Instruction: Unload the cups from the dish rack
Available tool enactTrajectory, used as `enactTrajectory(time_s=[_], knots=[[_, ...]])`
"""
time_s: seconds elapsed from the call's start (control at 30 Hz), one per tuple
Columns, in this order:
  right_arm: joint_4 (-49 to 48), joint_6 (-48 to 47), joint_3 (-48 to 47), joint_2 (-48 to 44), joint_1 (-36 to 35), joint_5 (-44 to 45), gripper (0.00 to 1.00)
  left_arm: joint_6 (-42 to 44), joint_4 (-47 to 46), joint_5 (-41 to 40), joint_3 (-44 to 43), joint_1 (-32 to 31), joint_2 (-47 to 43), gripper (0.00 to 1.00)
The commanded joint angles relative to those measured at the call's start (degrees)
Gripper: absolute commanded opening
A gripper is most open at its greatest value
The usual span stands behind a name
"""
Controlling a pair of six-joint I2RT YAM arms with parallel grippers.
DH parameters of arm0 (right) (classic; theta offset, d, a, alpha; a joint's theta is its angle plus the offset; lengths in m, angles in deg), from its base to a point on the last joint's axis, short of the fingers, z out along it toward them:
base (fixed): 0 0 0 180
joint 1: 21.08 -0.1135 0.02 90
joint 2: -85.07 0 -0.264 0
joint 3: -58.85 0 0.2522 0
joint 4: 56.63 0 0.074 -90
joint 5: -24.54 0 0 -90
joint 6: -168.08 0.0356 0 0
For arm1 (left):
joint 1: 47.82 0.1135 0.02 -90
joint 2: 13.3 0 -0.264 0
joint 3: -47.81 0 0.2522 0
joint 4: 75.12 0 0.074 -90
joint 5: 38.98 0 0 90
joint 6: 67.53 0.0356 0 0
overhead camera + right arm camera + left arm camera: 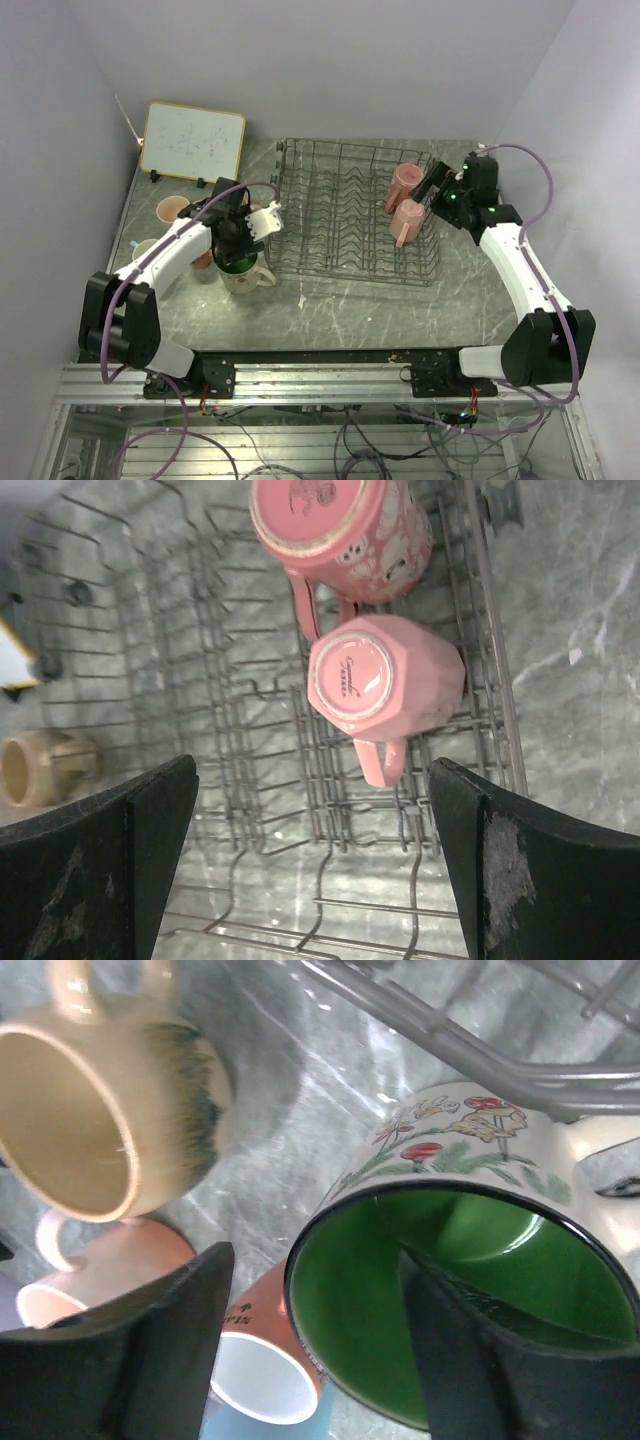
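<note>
The dark wire dish rack (pixel 340 215) holds two upside-down pink cups: a patterned one (pixel 345 525) and a faceted one (pixel 385 675) with its handle toward me. My right gripper (pixel 312 780) hangs open and wide above the rack's right end (pixel 432 188), empty, a little short of the faceted cup. A cream mushroom-print cup with a green inside (pixel 460 1290) stands upright on the table left of the rack (pixel 243 272). My left gripper (pixel 310 1260) is open astride its rim, one finger (pixel 470 1360) inside, the other (pixel 170 1350) outside, clear of the wall.
Beside the green cup stand a tan cup (pixel 100 1100), a salmon cup (pixel 265 1360), a light blue cup (pixel 230 1425) and a pink cup (pixel 90 1275). A wood-framed whiteboard (pixel 192 140) leans at the back left. The rack's rim wire (pixel 480 1055) runs close behind the green cup.
</note>
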Motion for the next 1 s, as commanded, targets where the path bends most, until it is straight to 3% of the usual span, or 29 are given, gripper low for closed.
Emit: enactTrajectory(time_s=[0.0,0.13,0.3,0.5,0.73,0.97], knots=[[2.2,-3.8,-1.8,2.5,-6.7,13.0,1.00,0.9,-1.1,0.3,-3.9,-0.5,-3.5,0.83],[1.9,-4.4,-1.9,5.8,-10.4,18.4,0.94,1.1,2.9,0.7,-6.3,-0.6,-6.5,0.94],[1.6,-5.0,-2.0,11.0,-13.5,23.2,0.86,0.6,9.1,1.5,-10.6,-0.5,-10.4,0.96],[0.4,-5.9,-1.2,16.0,-16.6,28.9,0.79,-2.2,17.1,4.0,-15.8,-0.6,-14.4,0.97],[-1.5,-6.0,-1.3,21.5,-16.6,29.5,0.67,-7.1,21.9,7.4,-19.3,-0.6,-17.6,0.96],[-4.7,-5.1,2.2,20.9,-16.6,30.0,0.52,-8.7,23.3,8.4,-19.7,-0.5,-19.8,0.96]])
